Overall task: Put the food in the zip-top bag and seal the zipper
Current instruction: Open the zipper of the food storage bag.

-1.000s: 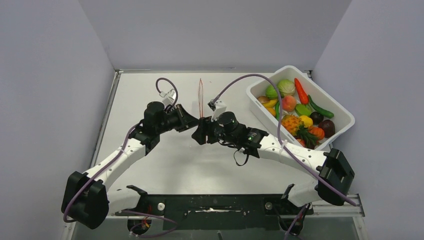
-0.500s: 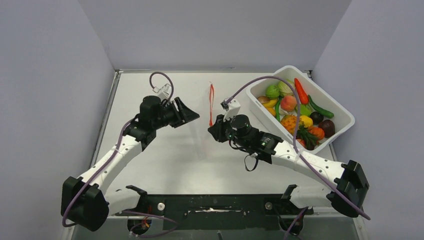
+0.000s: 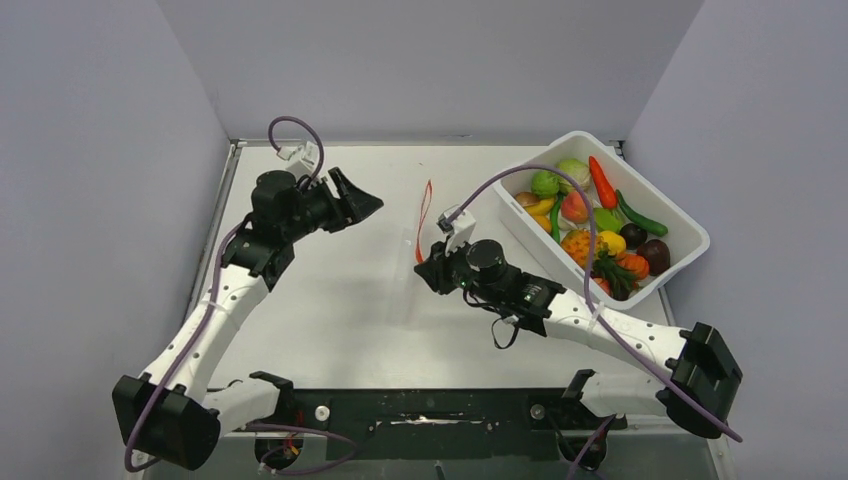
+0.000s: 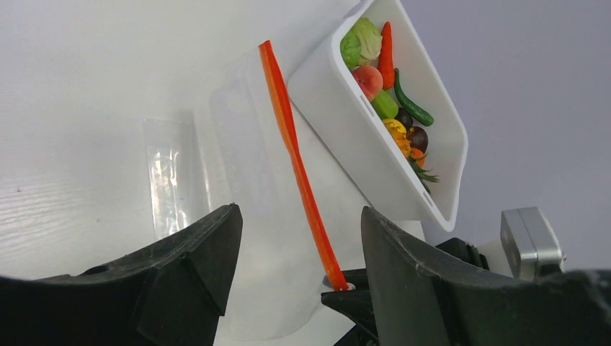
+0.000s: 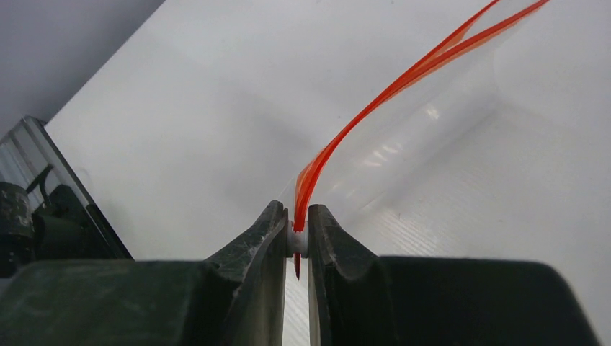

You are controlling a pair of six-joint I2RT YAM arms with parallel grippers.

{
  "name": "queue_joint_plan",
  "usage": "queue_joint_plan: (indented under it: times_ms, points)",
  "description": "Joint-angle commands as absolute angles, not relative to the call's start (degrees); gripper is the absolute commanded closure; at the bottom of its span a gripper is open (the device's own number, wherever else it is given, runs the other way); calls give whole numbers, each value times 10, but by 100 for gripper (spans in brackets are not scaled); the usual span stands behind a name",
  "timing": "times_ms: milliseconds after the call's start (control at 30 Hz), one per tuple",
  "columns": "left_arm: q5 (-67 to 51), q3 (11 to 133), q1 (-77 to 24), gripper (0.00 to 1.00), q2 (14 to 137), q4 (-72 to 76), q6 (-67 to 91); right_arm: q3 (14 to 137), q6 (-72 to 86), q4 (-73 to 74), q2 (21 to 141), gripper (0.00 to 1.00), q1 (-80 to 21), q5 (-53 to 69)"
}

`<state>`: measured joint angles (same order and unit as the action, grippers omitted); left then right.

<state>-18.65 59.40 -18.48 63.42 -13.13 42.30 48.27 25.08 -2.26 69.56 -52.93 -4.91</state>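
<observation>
The zip-top bag is a clear pouch hanging from my right gripper, its red-orange zipper standing up along one edge. My right gripper is shut on the zipper's tiny white end piece; from above that gripper sits at the strip's near end. The zipper runs away from it, and its two strips part at the far end. My left gripper hangs open to the left of the bag, holding nothing. The food lies in the white tub, with a peach and a red carrot among it.
The white tub stands at the far right of the table, close beside the bag. In the left wrist view the tub's wall rises just behind the zipper. Grey walls close in the table on three sides.
My left gripper opened, let go of the bag and drew back to the left. My right gripper shut on the zipper's end and moved a little to the right, pulling the strip with it.
</observation>
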Motion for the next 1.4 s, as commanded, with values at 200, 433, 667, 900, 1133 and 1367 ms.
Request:
queue_joint_plan:
  times_ms: [200,433,667,900,1133,1367]
  points:
    - [-257,601,-194,37,736,-67,397,453,177,-56,677,100,-559,-32]
    - [-313,574,-210,35,792,-33,388,440,180,-57,684,100,-580,-51]
    - [-248,587,-226,38,823,-53,347,447,185,-55,686,100,-593,-69]
    - [-217,597,-227,39,844,-36,334,453,184,-50,695,100,-601,-85]
    - [-243,614,-225,39,884,-10,343,466,178,-39,709,100,-611,-96]
    - [-155,666,-234,53,907,-106,284,476,179,-30,714,100,-619,-110]
